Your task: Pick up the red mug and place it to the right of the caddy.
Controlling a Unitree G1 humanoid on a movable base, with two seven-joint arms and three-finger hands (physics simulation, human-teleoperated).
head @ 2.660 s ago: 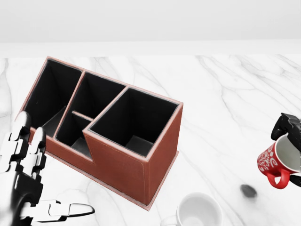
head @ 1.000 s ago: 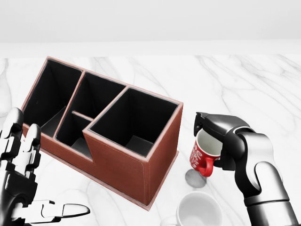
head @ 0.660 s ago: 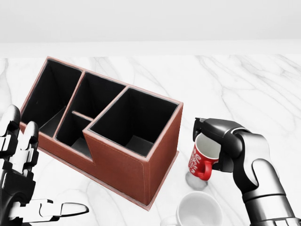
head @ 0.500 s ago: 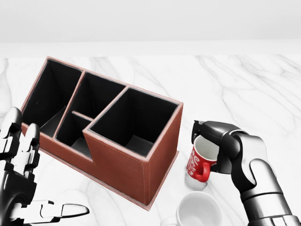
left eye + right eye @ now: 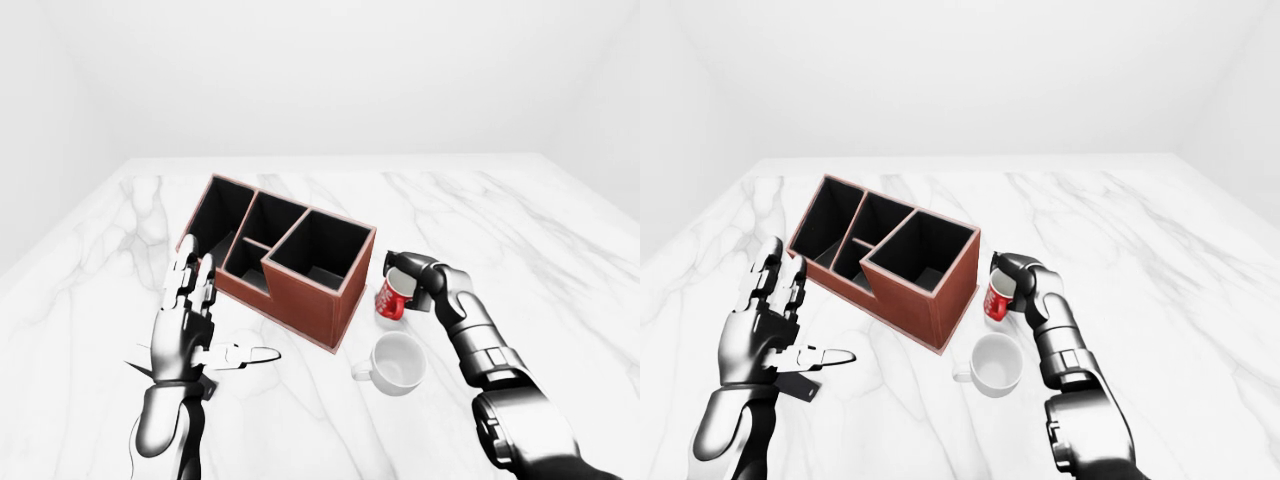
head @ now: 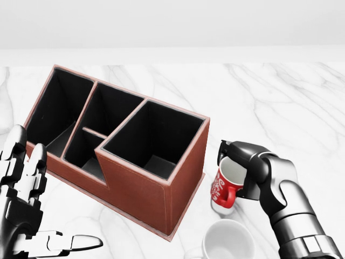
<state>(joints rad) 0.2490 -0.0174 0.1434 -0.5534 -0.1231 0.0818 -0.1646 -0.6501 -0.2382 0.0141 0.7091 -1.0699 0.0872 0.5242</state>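
Right robot hand [image 6: 237, 162]: its fingers were closed round the red mug [image 6: 226, 182], gripping the rim and the far side; it held nothing else.
Left robot hand [image 6: 24, 199]: its fingers were spread wide and it held nothing, well apart from the mug.
Red mug: it was under the right robot hand, slightly tilted, very low over the worktop [image 6: 280, 108] or just touching it; I could not tell which.
Caddy [image 6: 124, 145]: its end wall stood just beside the mug, to the left of the right robot hand in the head view.
White mug [image 6: 229, 242]: it was near, below the right robot hand in the head view.
Advice: in my judgement, the mug should be made upright and lowered slowly until the base sits flat, clear of both neighbours, and only then should the fingers open.
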